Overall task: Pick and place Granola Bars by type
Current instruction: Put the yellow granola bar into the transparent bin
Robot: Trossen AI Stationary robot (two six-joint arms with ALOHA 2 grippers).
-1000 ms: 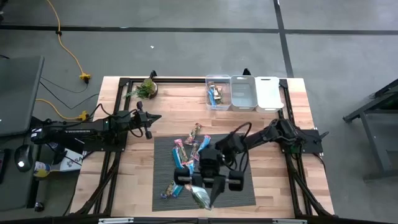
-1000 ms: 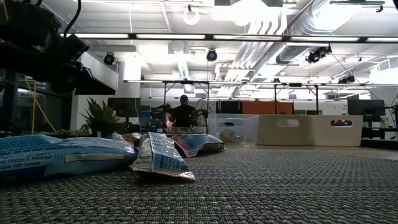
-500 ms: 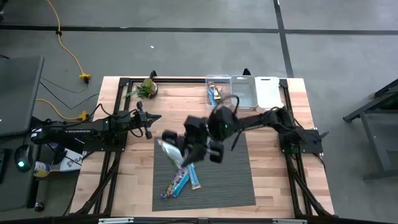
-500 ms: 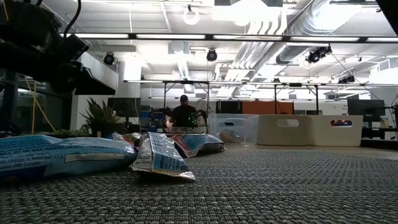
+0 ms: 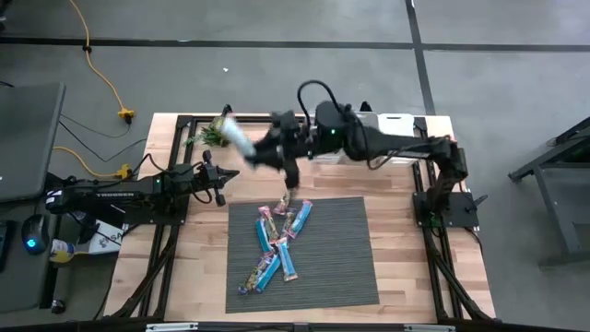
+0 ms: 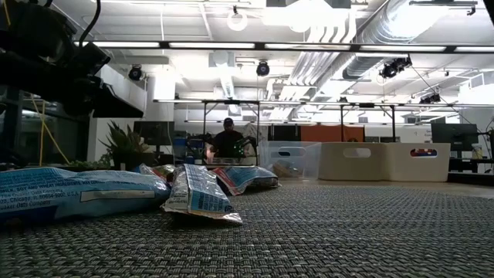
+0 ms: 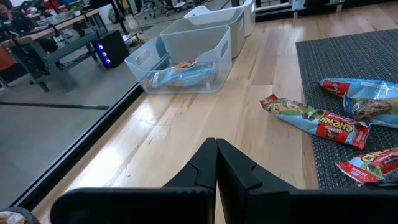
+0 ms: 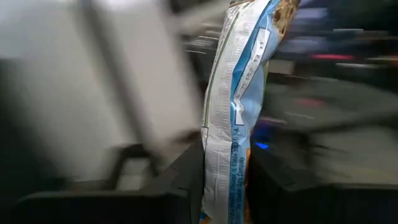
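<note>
We see the right gripper point(image 5: 251, 150) raised over the far left part of the worktop point(image 5: 406, 231), close to the potted plant point(image 5: 214, 134), clamped on a light blue granola bar point(image 5: 238, 138). In the high view the held bar's long axis runs diagonally, from the gripper toward the far left; in the right wrist view it stands lengthwise between the fingers point(image 8: 180, 180). The other bars point(image 5: 279, 244) lie scattered on the dark mat point(image 5: 341, 258), most with long axes running near to far. The clear bin point(image 7: 180, 59) at the far edge holds a blue bar. The left gripper point(image 7: 216, 163) rests at the left, fingers together.
</note>
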